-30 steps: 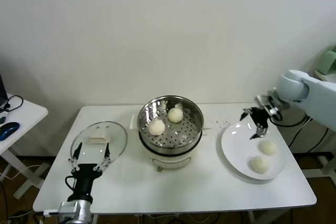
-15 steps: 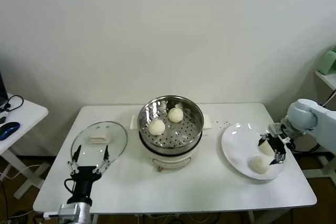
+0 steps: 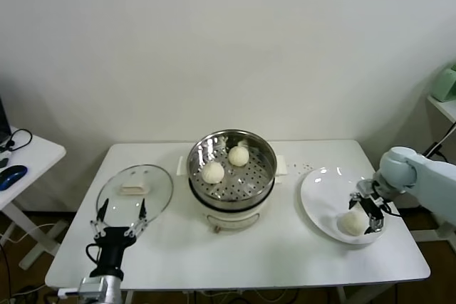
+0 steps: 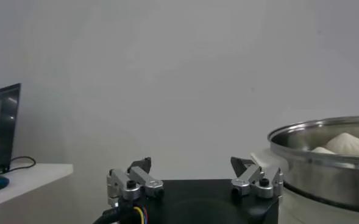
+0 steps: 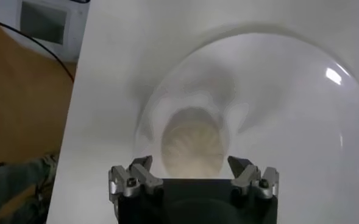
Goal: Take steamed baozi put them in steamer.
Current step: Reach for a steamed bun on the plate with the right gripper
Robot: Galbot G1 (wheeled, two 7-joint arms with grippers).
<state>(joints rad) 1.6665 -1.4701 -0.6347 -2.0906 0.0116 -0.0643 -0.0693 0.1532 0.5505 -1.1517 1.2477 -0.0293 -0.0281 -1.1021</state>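
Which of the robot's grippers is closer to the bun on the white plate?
The right. The right gripper hangs open right over the bun on the plate; the left gripper waits across the table by the glass lid.

Shiny perforated metal steamer (image 3: 231,169), matte dough baozi (image 3: 212,171), glossy white plate (image 3: 320,201), clear glass lid (image 3: 135,189).

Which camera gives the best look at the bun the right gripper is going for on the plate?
The right wrist view: the baozi fills the frame between the open right gripper. The head view shows it small; the left wrist view doesn't show it.
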